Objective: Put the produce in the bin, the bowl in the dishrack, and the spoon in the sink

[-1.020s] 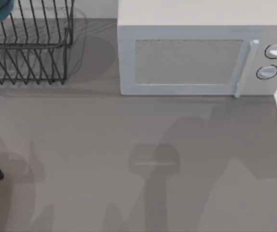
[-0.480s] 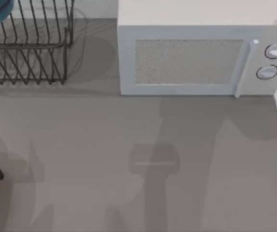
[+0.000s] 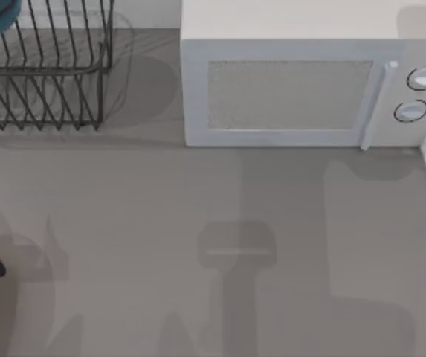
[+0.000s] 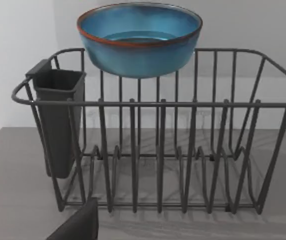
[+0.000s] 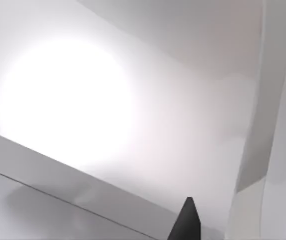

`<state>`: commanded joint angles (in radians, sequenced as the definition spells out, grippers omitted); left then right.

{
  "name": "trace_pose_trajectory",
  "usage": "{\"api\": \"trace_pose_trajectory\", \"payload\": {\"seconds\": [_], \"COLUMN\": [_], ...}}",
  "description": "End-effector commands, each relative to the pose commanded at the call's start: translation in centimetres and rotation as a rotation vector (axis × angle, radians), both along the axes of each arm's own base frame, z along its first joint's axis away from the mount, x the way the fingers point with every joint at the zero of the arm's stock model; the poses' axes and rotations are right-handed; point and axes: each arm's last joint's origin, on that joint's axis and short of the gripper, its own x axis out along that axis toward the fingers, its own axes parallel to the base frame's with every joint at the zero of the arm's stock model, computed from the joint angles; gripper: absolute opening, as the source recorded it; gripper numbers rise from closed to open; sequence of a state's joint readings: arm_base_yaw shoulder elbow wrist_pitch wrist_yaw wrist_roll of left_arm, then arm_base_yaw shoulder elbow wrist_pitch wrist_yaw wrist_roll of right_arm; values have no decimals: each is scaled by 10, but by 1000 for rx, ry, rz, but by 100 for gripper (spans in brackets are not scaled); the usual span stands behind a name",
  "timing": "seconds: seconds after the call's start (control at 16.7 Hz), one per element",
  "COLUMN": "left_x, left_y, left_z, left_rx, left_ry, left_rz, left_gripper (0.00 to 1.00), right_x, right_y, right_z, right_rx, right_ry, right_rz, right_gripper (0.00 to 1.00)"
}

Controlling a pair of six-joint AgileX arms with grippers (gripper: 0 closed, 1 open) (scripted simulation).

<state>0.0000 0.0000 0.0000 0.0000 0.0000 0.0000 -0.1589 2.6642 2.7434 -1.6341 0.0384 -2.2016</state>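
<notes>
Glazed round teal bowl (image 4: pixel 140 39) sits atop the black thin-wire dishrack (image 4: pixel 182 150).

The grey table (image 3: pixel 198 223) bears the dishrack (image 3: pixel 45 71) and microwave (image 3: pixel 302 82).

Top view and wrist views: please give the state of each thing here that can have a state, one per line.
bowl: upright, empty, at the top of the dishrack.
dishrack: upright on the counter, lower slots empty.
cutlery holder: hung on the dishrack's end, upright.
microwave: door closed.
</notes>
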Motion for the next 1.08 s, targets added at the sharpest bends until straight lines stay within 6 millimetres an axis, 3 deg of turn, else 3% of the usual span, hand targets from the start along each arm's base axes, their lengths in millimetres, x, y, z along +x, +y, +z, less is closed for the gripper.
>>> {"api": "trace_pose_trajectory", "payload": {"seconds": [0.66, 1.08], "left_x": [0, 0], "left_y": [0, 0], "left_z": [0, 0], "left_rx": [0, 0], "left_ry": [0, 0], "left_rz": [0, 0], "left_gripper": [100, 100], "right_x": [3, 3], "right_y": [0, 2], "right_z": [0, -36], "right_rx": [-8, 2], "right_ry": [-38, 9], "right_rz": [-11, -9], "right_gripper": [0, 0]}}
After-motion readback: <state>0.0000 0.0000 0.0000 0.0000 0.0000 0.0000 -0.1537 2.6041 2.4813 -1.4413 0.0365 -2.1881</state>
